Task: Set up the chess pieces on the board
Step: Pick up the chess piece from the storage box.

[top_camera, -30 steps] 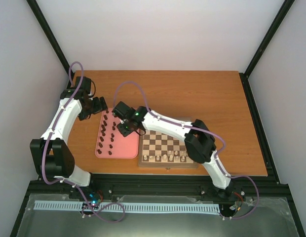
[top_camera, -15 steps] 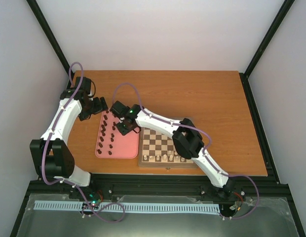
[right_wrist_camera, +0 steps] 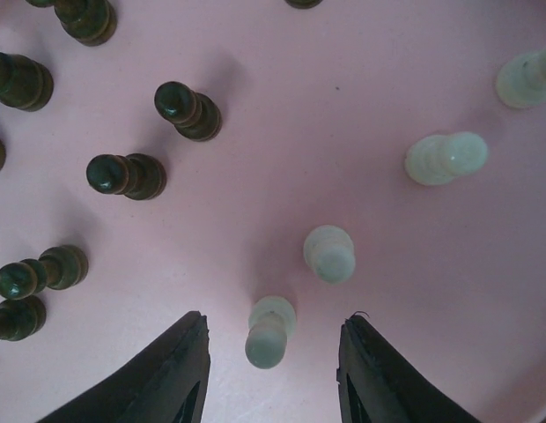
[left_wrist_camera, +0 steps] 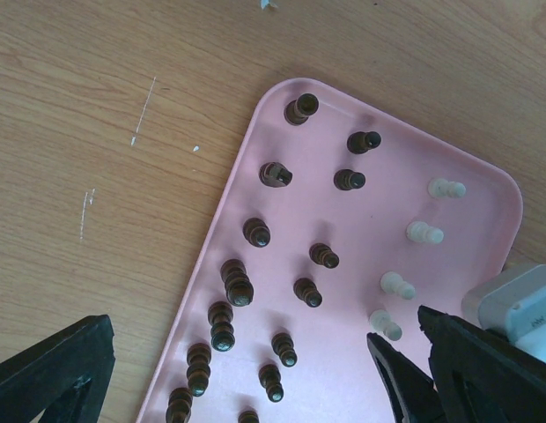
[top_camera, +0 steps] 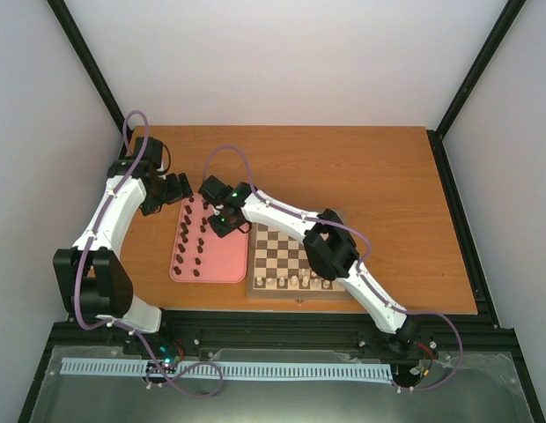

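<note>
The board [top_camera: 301, 249] lies right of a pink tray [top_camera: 224, 264], with a row of cream chess pieces [top_camera: 295, 282] along its near edge. Dark chess pieces [top_camera: 192, 234] stand on the tray's left half. My right gripper [top_camera: 219, 226] hangs low over the tray. In the right wrist view it is open [right_wrist_camera: 276, 317] around one cream piece [right_wrist_camera: 269, 339] without touching it; three more cream pieces [right_wrist_camera: 329, 253] stand beyond. My left gripper [top_camera: 177, 189] hovers open [left_wrist_camera: 266, 317] over the tray's far left corner, holding nothing.
In the left wrist view the tray [left_wrist_camera: 467, 203] carries several dark pieces [left_wrist_camera: 237, 284] and a column of cream ones [left_wrist_camera: 397, 285]; the right arm's white wrist [left_wrist_camera: 517, 304] intrudes at the lower right. Bare wooden table [top_camera: 361, 167] stretches behind the board.
My right arm has reached further left and slightly back over the tray, its elbow swinging left across the board. The left arm has stayed put.
</note>
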Robot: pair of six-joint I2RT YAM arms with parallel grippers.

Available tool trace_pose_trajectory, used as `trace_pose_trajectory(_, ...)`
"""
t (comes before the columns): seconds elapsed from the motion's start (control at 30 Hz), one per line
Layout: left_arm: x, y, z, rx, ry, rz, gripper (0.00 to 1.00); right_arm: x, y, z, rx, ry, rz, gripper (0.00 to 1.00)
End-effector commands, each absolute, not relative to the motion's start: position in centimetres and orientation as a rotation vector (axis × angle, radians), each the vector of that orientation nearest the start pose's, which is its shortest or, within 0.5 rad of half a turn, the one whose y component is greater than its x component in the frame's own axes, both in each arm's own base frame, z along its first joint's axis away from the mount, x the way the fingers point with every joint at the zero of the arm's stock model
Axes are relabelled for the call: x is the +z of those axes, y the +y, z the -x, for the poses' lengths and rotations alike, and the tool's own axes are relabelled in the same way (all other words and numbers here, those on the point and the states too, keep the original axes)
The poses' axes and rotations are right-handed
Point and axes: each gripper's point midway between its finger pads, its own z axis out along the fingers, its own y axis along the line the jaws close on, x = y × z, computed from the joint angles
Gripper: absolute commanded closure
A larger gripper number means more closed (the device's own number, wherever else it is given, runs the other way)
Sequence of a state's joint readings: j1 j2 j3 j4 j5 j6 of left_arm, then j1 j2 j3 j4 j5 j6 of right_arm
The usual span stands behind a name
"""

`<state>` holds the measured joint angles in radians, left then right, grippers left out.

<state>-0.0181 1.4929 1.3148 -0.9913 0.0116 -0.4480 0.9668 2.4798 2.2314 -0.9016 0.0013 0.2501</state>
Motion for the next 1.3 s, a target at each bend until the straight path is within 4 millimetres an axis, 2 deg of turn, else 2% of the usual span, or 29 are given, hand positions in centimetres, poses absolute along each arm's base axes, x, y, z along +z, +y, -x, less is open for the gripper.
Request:
trace_pose_trajectory(0.0,16.8,-1.0,-35.1,-0.151,2.680,0.562,0.00,4.7,48.0,-33.5,0.362,2.601,0.989,0.59)
trace_pose_trajectory(0.23,16.7,-1.0,-35.5,-0.152,2.684,0.563,0.00,4.0,48.1,-33.4,0.373,2.614,0.995,0.62)
trace_pose_trajectory(0.77,16.3,-1.0,-35.6,-0.149,2.698,0.566,0.00,3.4,47.8,-33.2,0.374,2.636,1.025,0.81)
trace_pose_trajectory(1.1,16.3,-1.0,-35.8,-0.145,2.699,0.566,0.00,5.3,47.5,-33.6,0.352,2.588,1.027,0.88)
trace_pose_trajectory(1.27,16.3,-1.0,-35.8,-0.142,2.699,0.565,0.00,7.6,46.9,-33.7,0.343,2.557,1.018,0.89)
